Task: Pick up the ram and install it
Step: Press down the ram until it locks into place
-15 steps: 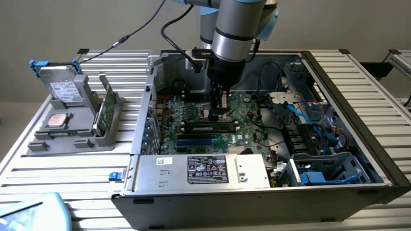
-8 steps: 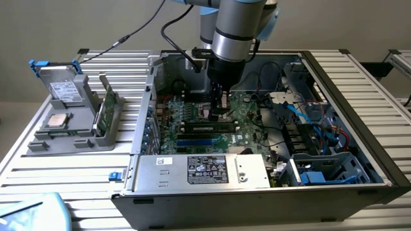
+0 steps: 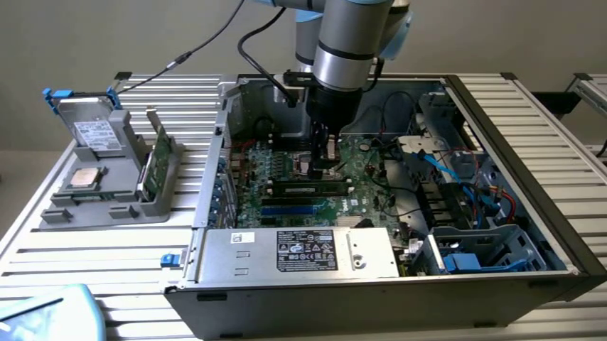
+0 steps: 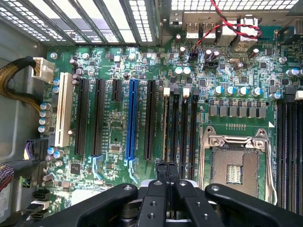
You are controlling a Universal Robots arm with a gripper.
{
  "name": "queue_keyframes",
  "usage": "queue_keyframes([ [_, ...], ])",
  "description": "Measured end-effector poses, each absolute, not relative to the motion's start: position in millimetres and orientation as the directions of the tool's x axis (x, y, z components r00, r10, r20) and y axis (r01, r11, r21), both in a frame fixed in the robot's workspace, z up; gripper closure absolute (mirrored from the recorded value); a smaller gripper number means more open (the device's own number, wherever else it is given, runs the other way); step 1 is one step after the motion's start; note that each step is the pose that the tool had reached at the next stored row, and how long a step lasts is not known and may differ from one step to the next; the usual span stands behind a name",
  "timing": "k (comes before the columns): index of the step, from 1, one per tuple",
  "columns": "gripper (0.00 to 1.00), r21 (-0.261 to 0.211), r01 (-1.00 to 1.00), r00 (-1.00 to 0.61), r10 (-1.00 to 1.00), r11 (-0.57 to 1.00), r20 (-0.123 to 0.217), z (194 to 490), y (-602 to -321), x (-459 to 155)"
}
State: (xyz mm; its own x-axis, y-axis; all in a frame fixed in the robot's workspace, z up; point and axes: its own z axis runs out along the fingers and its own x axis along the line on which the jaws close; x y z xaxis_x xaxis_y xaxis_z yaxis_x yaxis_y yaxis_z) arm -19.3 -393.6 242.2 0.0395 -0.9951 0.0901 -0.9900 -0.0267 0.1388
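Wrist view: pincer closest to the lens, its two black fingers pressed together with no gap and nothing between them; shut and empty. The tips sit at the near end of a bank of black memory slots on the motherboard; bare processor socket just beside that bank.

Exterior view: pincer points straight down inside the open computer case. The ram lies just beside the tips, on the side toward the camera, apparently seated in a slot; whether the tips touch it I cannot tell. Its long axis runs across the exterior view, left to right, so the pincer stands by its edge, right of its middle, not over an end.

A second green board stands on edge in a grey holder on the table, well apart toward the exterior view's left; untouched.
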Motion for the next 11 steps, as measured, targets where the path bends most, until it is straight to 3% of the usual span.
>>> queue_keyframes([
  [11,0.89,0.123,-0.992,0.039,-0.995,-0.028,0.09,242.1,-398.2,1.2],
])
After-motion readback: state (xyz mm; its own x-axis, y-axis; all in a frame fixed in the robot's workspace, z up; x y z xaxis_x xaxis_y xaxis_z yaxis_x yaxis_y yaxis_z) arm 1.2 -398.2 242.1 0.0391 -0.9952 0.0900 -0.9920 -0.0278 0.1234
